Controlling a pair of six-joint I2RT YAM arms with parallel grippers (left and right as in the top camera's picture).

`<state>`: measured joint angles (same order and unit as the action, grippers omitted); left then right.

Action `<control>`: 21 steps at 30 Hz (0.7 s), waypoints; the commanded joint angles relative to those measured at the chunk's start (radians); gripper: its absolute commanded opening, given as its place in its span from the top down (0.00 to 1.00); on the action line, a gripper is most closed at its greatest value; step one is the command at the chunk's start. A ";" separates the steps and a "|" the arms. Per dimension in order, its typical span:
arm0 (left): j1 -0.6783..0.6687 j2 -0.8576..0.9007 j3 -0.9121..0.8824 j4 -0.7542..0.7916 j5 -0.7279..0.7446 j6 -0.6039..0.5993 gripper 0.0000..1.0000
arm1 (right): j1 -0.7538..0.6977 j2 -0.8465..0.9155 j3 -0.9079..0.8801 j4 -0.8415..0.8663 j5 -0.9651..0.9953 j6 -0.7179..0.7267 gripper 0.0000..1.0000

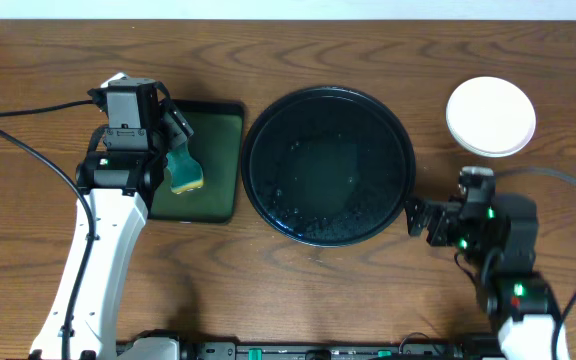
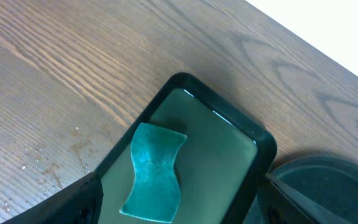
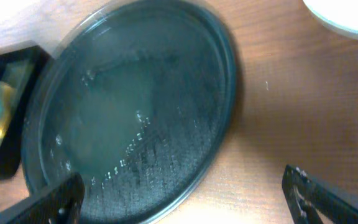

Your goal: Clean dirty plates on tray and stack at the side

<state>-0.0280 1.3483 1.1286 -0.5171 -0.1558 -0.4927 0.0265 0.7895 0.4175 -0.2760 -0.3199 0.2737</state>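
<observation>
Plates [image 1: 490,116] sit at far right on the bare worktop [image 1: 368,300], well apart from the tray [image 1: 328,165]. Only a white top face shows, so I cannot tell how many lie beneath. The black tray at centre is glossy and beaded with droplets. At left, the left pincer [image 1: 180,140] hangs over a green tray [image 1: 218,150] with its fingers apart, a teal sponge [image 2: 154,174] lying below between them. The right pincer [image 1: 423,218] is just beside the black tray's right rim, its fingers spread wide.
</observation>
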 commanded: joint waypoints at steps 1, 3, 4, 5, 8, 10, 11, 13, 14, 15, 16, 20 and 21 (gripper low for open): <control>0.003 0.004 0.010 -0.002 -0.001 0.010 0.20 | 0.014 -0.186 -0.138 0.097 -0.010 -0.049 0.01; 0.003 0.004 0.010 -0.002 -0.001 0.010 0.20 | 0.014 -0.314 -0.214 0.170 -0.002 -0.072 0.01; 0.003 0.004 0.010 -0.002 -0.001 0.010 0.20 | 0.014 -0.346 -0.231 0.184 0.006 -0.073 0.01; 0.003 0.004 0.010 -0.002 -0.001 0.010 0.20 | 0.014 -0.394 -0.253 0.200 0.026 -0.072 0.01; 0.003 0.004 0.010 -0.002 -0.001 0.010 0.20 | 0.014 -0.511 -0.305 0.228 0.083 -0.071 0.01; 0.003 0.004 0.010 -0.002 -0.001 0.010 0.20 | 0.014 -0.567 -0.334 0.245 0.103 -0.069 0.01; 0.003 0.004 0.010 -0.002 -0.001 0.010 0.20 | 0.014 -0.589 -0.348 0.259 0.109 -0.069 0.01; 0.003 0.004 0.010 -0.002 -0.001 0.010 0.20 | 0.014 -0.628 -0.371 0.274 0.130 -0.068 0.01; 0.003 0.004 0.010 -0.002 -0.001 0.010 0.20 | 0.014 -0.645 -0.378 0.274 0.139 -0.069 0.01; 0.003 0.004 0.010 -0.002 -0.001 0.010 0.20 | 0.013 -0.662 -0.384 0.273 0.153 -0.069 0.01; 0.003 0.004 0.010 -0.002 -0.001 0.010 0.20 | 0.013 -0.678 -0.391 0.274 0.167 -0.069 0.01; 0.003 0.004 0.010 -0.002 -0.001 0.010 0.20 | 0.013 -0.745 -0.413 0.271 0.232 -0.068 0.01; 0.003 0.004 0.010 -0.002 -0.001 0.010 0.20 | 0.013 -0.764 -0.412 0.268 0.244 -0.069 0.01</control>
<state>-0.0280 1.3483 1.1286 -0.5179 -0.1555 -0.4927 0.0265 0.0704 0.0147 -0.0044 -0.1497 0.2218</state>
